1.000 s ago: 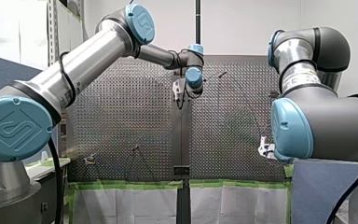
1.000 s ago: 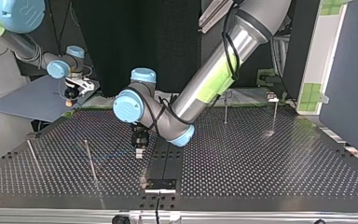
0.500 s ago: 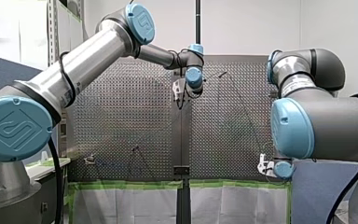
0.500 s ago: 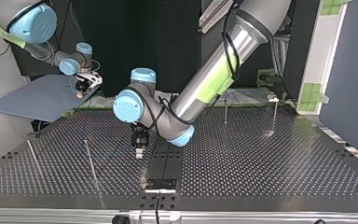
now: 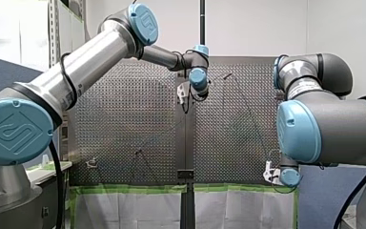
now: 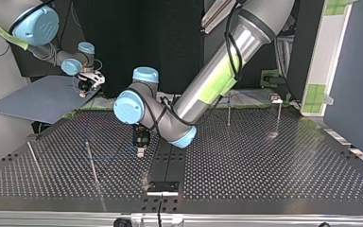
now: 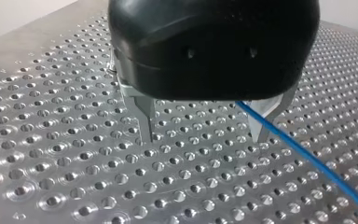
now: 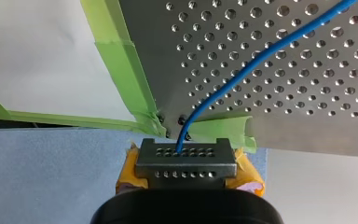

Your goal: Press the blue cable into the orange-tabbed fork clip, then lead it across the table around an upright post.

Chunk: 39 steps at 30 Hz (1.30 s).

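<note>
Blue cable (image 8: 182,135) in right gripper (image 8: 186,154)

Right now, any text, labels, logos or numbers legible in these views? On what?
None legible.
On the blue joint cap at my left arm's base: an embossed emblem, no readable letters.
On the pale label band on my right arm: print too blurred to read.
On the blue cable and the perforated table: no markings.
</note>
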Each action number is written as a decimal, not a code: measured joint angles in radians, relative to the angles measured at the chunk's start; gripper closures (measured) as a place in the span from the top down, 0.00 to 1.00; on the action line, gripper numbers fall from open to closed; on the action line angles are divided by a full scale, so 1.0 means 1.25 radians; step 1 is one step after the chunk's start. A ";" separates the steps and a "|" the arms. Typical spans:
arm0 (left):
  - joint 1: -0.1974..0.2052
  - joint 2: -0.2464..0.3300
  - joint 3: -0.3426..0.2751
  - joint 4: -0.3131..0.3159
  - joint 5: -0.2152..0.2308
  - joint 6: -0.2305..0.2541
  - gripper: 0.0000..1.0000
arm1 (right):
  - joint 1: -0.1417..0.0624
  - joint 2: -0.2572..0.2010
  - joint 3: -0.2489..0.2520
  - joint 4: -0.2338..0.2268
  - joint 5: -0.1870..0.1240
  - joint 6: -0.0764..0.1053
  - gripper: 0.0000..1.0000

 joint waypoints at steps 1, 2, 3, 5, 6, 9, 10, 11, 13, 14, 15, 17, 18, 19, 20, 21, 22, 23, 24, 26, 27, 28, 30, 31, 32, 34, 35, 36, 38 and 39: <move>0.000 0.000 0.000 -0.002 0.000 -0.008 1.00 | -0.001 0.000 0.000 0.003 -0.001 0.001 0.00; -0.001 0.000 0.000 -0.005 -0.001 -0.016 1.00 | -0.001 0.000 0.000 0.004 -0.002 0.001 0.00; -0.001 0.000 0.000 -0.007 -0.002 -0.025 1.00 | -0.002 0.000 0.000 0.006 -0.002 0.001 0.00; -0.003 0.000 0.000 -0.009 -0.008 -0.040 1.00 | -0.001 0.000 0.000 0.008 -0.003 0.001 0.00; -0.004 0.000 0.000 -0.011 -0.014 -0.050 1.00 | -0.001 0.000 0.000 0.010 -0.003 0.001 0.00; -0.007 0.000 0.000 -0.013 -0.033 -0.074 1.00 | 0.003 0.000 0.000 0.012 -0.003 -0.001 0.00; -0.009 0.000 0.000 -0.014 -0.038 -0.082 1.00 | 0.004 0.000 0.000 0.014 -0.003 -0.001 0.00; -0.009 0.000 0.000 -0.014 -0.042 -0.090 1.00 | 0.004 0.000 0.000 0.015 -0.003 -0.001 0.00; -0.011 0.000 0.000 -0.014 -0.047 -0.107 1.00 | 0.004 0.000 0.000 0.018 -0.003 -0.003 0.00; -0.012 0.000 0.000 -0.013 -0.048 -0.115 1.00 | 0.004 0.000 0.000 0.020 -0.003 -0.005 0.00; -0.012 0.000 0.000 -0.013 -0.048 -0.125 1.00 | 0.004 0.000 0.000 0.022 -0.003 -0.006 0.00; -0.013 0.000 0.000 -0.014 -0.048 -0.140 1.00 | 0.004 -0.001 0.000 0.026 -0.003 -0.011 0.00; -0.013 0.000 0.000 -0.015 -0.048 -0.149 1.00 | 0.005 -0.001 0.000 0.027 -0.003 -0.013 0.00; -0.014 0.000 0.000 -0.017 -0.047 -0.156 1.00 | 0.005 -0.001 0.000 0.028 -0.003 -0.014 0.00; -0.015 0.000 -0.001 -0.019 -0.046 -0.164 1.00 | 0.005 -0.001 0.000 0.029 -0.003 -0.016 0.00; -0.017 0.000 -0.001 -0.024 -0.045 -0.172 1.00 | 0.005 -0.001 0.000 0.030 -0.003 -0.017 0.00; -0.018 0.001 -0.001 -0.029 -0.045 -0.176 1.00 | 0.006 -0.001 0.000 0.030 -0.003 -0.018 0.00; -0.019 0.002 -0.001 -0.033 -0.045 -0.180 1.00 | 0.006 -0.001 0.000 0.030 -0.003 -0.018 0.00; -0.021 0.003 -0.001 -0.038 -0.045 -0.182 1.00 | 0.006 -0.001 0.000 0.030 -0.003 -0.019 0.00; -0.023 0.004 -0.001 -0.044 -0.049 -0.183 1.00 | 0.006 -0.001 0.000 0.031 -0.003 -0.019 0.00; -0.024 0.006 -0.001 -0.046 -0.052 -0.182 1.00 | 0.006 -0.001 0.000 0.031 -0.003 -0.019 0.00; -0.026 0.006 -0.001 -0.047 -0.054 -0.182 1.00 | 0.006 -0.001 0.000 0.031 -0.003 -0.019 0.00; -0.030 0.007 -0.001 -0.049 -0.057 -0.182 1.00 | 0.006 -0.001 0.000 0.031 -0.003 -0.020 0.00; -0.031 0.009 -0.001 -0.049 -0.058 -0.181 1.00 | 0.006 -0.001 0.000 0.031 -0.003 -0.020 0.00; -0.033 0.010 -0.002 -0.050 -0.060 -0.181 1.00 | 0.006 -0.001 0.000 0.031 -0.003 -0.020 0.00; -0.038 0.015 -0.002 -0.050 -0.060 -0.180 1.00 | 0.006 -0.001 -0.001 0.032 -0.004 -0.020 0.00; -0.041 0.016 -0.003 -0.051 -0.060 -0.178 1.00 | 0.006 -0.001 -0.001 0.032 -0.004 -0.020 0.00; -0.044 0.017 -0.003 -0.052 -0.059 -0.177 1.00 | 0.006 -0.001 -0.001 0.033 -0.004 -0.020 0.00; -0.050 0.018 -0.004 -0.056 -0.059 -0.174 1.00 | 0.005 -0.001 -0.002 0.033 -0.004 -0.020 0.00; -0.053 0.019 -0.005 -0.058 -0.059 -0.173 1.00 | 0.005 -0.001 -0.002 0.033 -0.004 -0.020 0.00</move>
